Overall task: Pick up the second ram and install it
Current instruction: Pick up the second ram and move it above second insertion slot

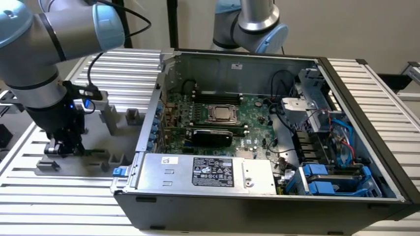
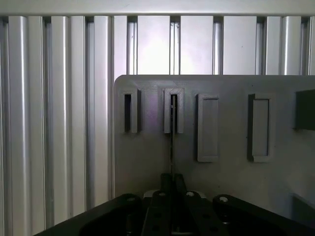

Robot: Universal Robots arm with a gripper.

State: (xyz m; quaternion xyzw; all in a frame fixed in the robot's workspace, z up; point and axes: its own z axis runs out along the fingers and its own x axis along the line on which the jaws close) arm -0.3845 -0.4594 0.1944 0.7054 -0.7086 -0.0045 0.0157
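Gripper (image 1: 63, 146) clenched on one ram (image 2: 172, 147), lower left of the exterior view.
Ram sits edge-on in one fixture (image 2: 147, 164) slot; PSU (image 1: 259, 173) label writing unreadable.

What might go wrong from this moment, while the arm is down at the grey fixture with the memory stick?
1. The second ram stands edge-on in a narrow slot of the grey fixture, with the jaws of the gripper closed on it; a tilted lift may jam or bend it.
2. The computer case wall stands between the fixture and the motherboard; a low carry may strike it.
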